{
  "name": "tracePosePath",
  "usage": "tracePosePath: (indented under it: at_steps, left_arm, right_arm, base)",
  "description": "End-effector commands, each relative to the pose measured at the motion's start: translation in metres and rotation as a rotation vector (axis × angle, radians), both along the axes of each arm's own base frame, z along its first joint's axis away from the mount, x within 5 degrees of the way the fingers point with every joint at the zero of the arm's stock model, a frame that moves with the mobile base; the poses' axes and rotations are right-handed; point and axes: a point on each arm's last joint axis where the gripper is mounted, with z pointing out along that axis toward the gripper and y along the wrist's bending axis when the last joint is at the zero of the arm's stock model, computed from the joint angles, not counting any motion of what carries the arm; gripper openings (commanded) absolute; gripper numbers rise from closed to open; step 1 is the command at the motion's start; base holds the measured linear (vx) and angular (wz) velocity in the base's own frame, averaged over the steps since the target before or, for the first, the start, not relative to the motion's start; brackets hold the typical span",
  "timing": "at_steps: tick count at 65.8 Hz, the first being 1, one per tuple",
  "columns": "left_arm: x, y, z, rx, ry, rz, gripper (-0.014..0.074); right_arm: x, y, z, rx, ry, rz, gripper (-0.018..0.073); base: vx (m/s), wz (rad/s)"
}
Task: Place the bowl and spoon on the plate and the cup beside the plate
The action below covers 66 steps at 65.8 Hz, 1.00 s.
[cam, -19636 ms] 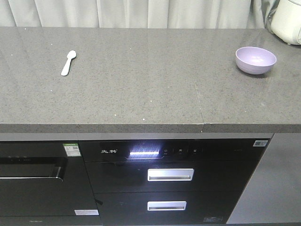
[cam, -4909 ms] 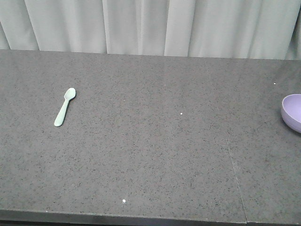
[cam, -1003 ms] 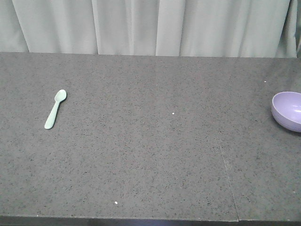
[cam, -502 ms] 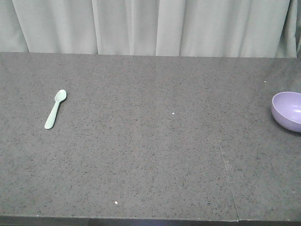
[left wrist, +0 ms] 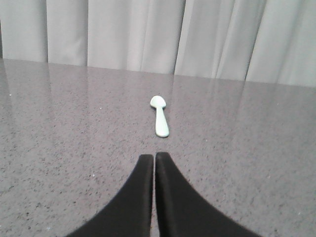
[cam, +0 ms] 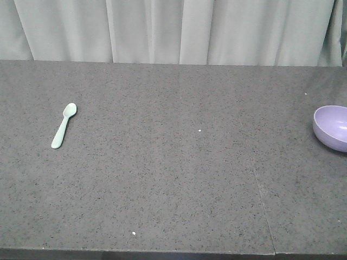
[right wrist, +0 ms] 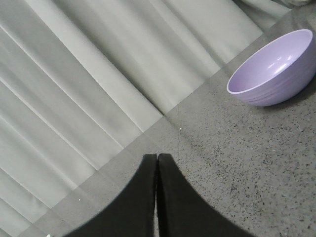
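- Front view: the spoon point(cam: 64, 126) lies on the left part of the grey speckled surface point(cam: 173, 179), with its head toward the far curtain point(cam: 173, 30). The bowl point(cam: 332, 128) stands upright at the right edge, well apart from the spoon.
- Left wrist view: the left gripper point(left wrist: 150, 158) has its 2 fingers pressed together and holds nothing. The spoon lies ahead of the tips, apart from them.
- Right wrist view: the right gripper point(right wrist: 157, 157) is closed the same way, with nothing inside. The bowl stands farther right, untouched.
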Motion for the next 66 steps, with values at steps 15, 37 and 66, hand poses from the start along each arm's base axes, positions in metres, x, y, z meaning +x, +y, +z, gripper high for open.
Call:
tracePosePath:
  at_steps: [15,37,66]
  left_arm:
    - [-0.003,0.004,0.020,-0.196,-0.292,0.025,-0.0006]
    - [-0.007,0.007,0.033,-0.204,-0.445,0.044,-0.0006]
    - [-0.016,0.011,0.048,-0.484,-0.648,-0.012,-0.0006]
  right_arm:
    - [-0.001,-0.003,0.000,-0.008,-0.045,-0.037,-0.0005]
    - [-0.001,-0.003,0.000,-0.008,-0.045,-0.037,-0.0005]
    - [-0.001,-0.002,0.002,0.026,-0.044,-0.024,-0.0005]
  base:
    - [0.00,0.00]
    - [0.00,0.00]
    - [0.00,0.00]
